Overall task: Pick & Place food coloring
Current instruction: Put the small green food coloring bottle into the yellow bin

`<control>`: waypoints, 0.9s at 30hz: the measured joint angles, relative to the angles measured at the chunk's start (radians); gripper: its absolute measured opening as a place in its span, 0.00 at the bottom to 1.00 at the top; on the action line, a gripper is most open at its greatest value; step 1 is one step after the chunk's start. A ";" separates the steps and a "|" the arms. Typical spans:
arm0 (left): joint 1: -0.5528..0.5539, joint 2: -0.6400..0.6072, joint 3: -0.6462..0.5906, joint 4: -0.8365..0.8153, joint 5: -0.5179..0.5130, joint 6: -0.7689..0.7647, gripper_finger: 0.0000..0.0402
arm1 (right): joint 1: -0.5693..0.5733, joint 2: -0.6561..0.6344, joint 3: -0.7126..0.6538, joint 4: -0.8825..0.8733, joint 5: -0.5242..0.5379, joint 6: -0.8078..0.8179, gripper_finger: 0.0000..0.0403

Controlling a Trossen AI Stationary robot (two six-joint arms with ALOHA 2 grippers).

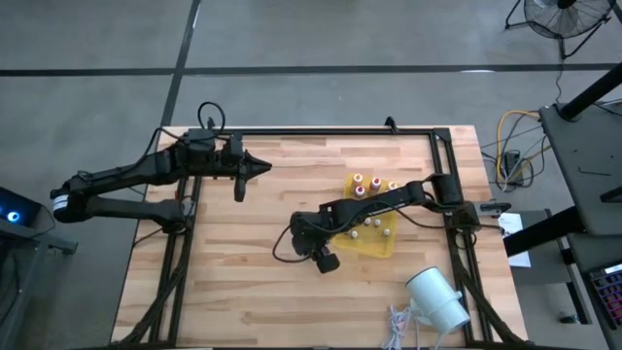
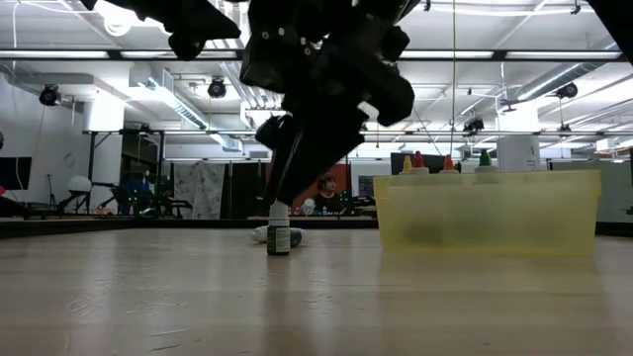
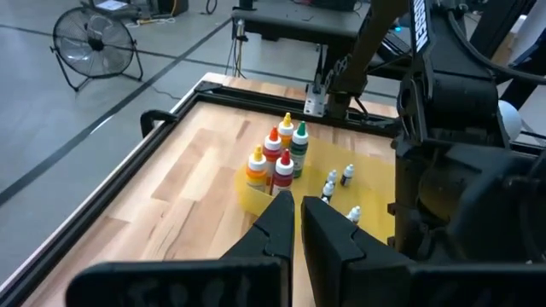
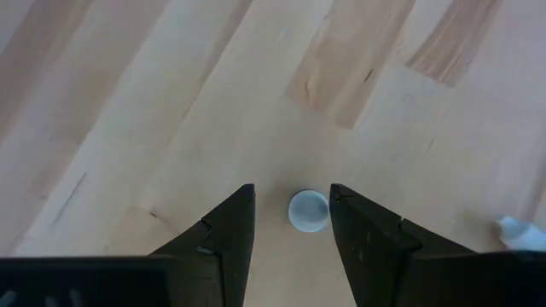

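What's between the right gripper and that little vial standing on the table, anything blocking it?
Nothing visible. The right gripper hangs directly over the upright vial, whose cap shows in the gap between its fingers. A second vial lies off to one side, clear of them.

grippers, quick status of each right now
left gripper: shut, empty, raised at the table's far left.
right gripper: fingers on either side of a small vial standing on the table; actual grip cannot be told.

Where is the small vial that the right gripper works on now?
It stands upright on the bare wood, the small vial between the right gripper's open fingers, beside the yellow tray.
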 joint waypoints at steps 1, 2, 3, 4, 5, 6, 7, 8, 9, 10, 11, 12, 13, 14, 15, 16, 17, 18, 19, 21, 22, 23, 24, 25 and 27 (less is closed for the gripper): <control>0.000 0.000 0.000 0.000 0.000 0.000 0.00 | 0.000 0.006 0.000 0.000 -0.001 -0.001 0.36; 0.000 0.000 0.000 0.001 -0.002 0.000 0.00 | 0.000 0.012 0.000 0.001 -0.001 -0.001 0.36; 0.000 0.000 0.000 0.003 -0.007 0.000 0.00 | 0.000 0.018 0.000 0.001 -0.001 -0.003 0.36; 0.000 0.000 0.000 0.005 -0.013 0.000 0.00 | 0.000 0.025 0.000 0.004 -0.001 -0.010 0.36; 0.000 0.000 0.000 0.005 -0.016 0.000 0.00 | 0.000 0.026 0.000 0.008 -0.001 -0.014 0.36; 0.000 0.000 0.000 0.005 -0.019 -0.001 0.00 | 0.000 0.026 0.000 0.005 -0.001 -0.015 0.36; 0.001 0.000 0.000 0.005 -0.020 0.000 0.00 | 0.000 0.026 0.000 0.005 -0.001 -0.014 0.36; 0.001 0.000 0.000 0.005 -0.020 -0.001 0.00 | 0.000 0.026 0.000 0.005 -0.001 -0.014 0.36; 0.001 0.000 0.000 0.005 -0.022 0.000 0.00 | 0.000 0.026 0.000 0.005 -0.001 -0.015 0.36; 0.001 0.000 0.000 0.005 -0.023 -0.001 0.00 | 0.000 0.026 0.000 0.005 -0.001 -0.015 0.36; 0.001 0.000 0.000 0.005 -0.023 -0.001 0.00 | 0.000 0.026 0.000 0.005 -0.001 -0.014 0.36; 0.001 0.000 0.000 0.005 -0.023 -0.001 0.00 | 0.000 0.026 0.000 0.005 -0.001 -0.014 0.36; 0.001 0.000 0.000 0.005 -0.023 -0.001 0.00 | 0.000 0.026 0.000 0.004 -0.001 -0.012 0.36; 0.001 0.000 0.000 0.005 -0.023 -0.001 0.00 | 0.000 0.026 0.000 0.004 -0.001 -0.011 0.36; 0.001 0.000 0.000 0.005 -0.023 -0.003 0.00 | 0.000 0.026 0.000 0.004 -0.001 -0.011 0.35; 0.001 0.000 0.000 0.005 -0.023 -0.005 0.00 | 0.000 0.026 0.000 0.004 -0.001 -0.011 0.35; 0.001 0.000 0.000 0.005 -0.023 -0.008 0.00 | 0.000 0.026 0.000 0.004 -0.001 -0.010 0.33; 0.001 0.000 0.000 0.005 -0.022 -0.008 0.00 | 0.000 0.026 0.000 0.004 -0.001 -0.010 0.32; 0.001 0.000 0.000 0.005 -0.023 -0.008 0.00 | 0.000 0.026 0.000 0.003 -0.001 -0.010 0.31; 0.001 0.000 0.000 0.005 -0.023 -0.008 0.00 | 0.000 0.026 0.000 0.002 -0.001 -0.008 0.27; 0.001 0.000 0.000 0.005 -0.022 -0.008 0.00 | 0.000 0.026 0.000 0.002 0.000 -0.008 0.25; 0.001 0.000 0.000 0.005 -0.022 -0.011 0.00 | 0.000 0.026 0.000 0.002 0.000 -0.008 0.23; 0.001 0.000 0.000 0.005 -0.022 -0.012 0.00 | 0.000 0.026 0.000 0.001 0.000 -0.008 0.21; 0.001 0.000 0.000 0.005 -0.022 -0.013 0.00 | 0.000 0.026 0.000 0.001 0.000 -0.008 0.19; 0.001 0.000 0.000 0.005 -0.022 -0.013 0.00 | 0.000 0.026 0.000 0.001 0.000 -0.008 0.15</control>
